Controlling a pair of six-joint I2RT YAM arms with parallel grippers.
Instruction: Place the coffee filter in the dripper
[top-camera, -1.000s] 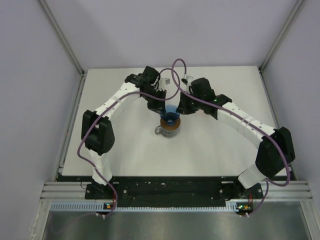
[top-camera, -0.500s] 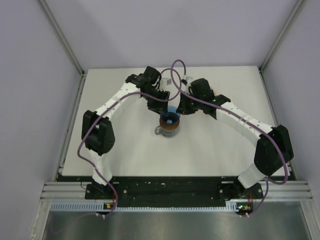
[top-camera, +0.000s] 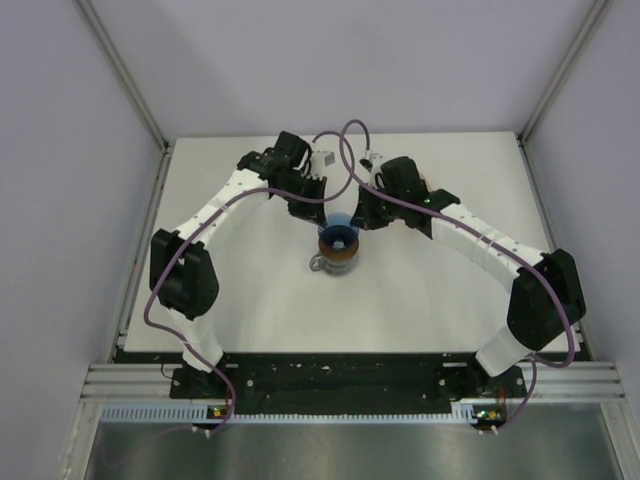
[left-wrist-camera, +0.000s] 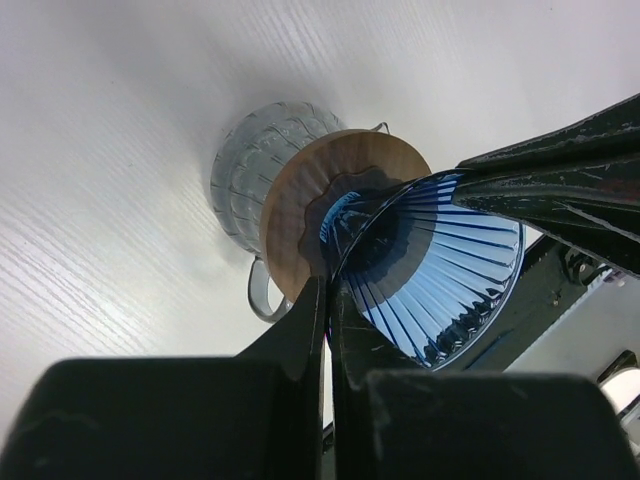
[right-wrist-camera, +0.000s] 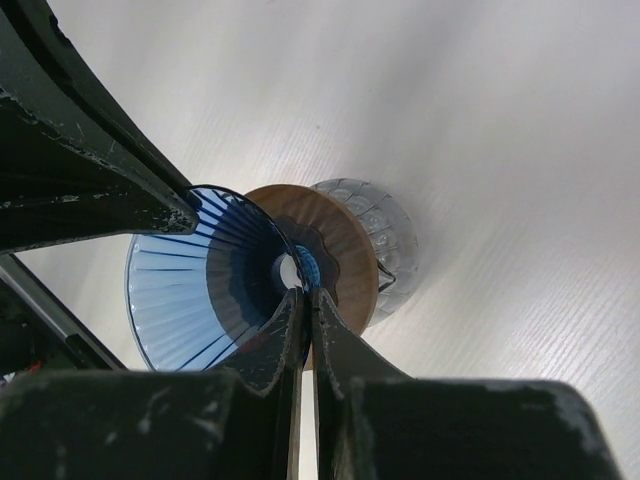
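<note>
The blue ribbed coffee filter sits tilted over a flat brown ring (top-camera: 338, 252) on a grey translucent handled cup (top-camera: 322, 262) at mid-table. My left gripper (top-camera: 318, 210) is shut on the filter's left rim; the left wrist view shows its tips (left-wrist-camera: 329, 285) pinching the rim of the filter (left-wrist-camera: 450, 270). My right gripper (top-camera: 362, 222) is shut on the opposite rim; the right wrist view shows its tips (right-wrist-camera: 305, 295) at the edge of the filter (right-wrist-camera: 180, 280). The filter looks empty inside. The coffee filter is in view.
The brown ring (left-wrist-camera: 300, 200) and the grey cup (left-wrist-camera: 250, 170) lie under the filter, and they also show in the right wrist view as ring (right-wrist-camera: 345, 250) and cup (right-wrist-camera: 385, 230). White tabletop (top-camera: 250, 300) surrounds them, with walls on three sides.
My left arm's elbow and wrist have swung a little to the left. The filter, the cup and my right arm have stayed about where they were.
</note>
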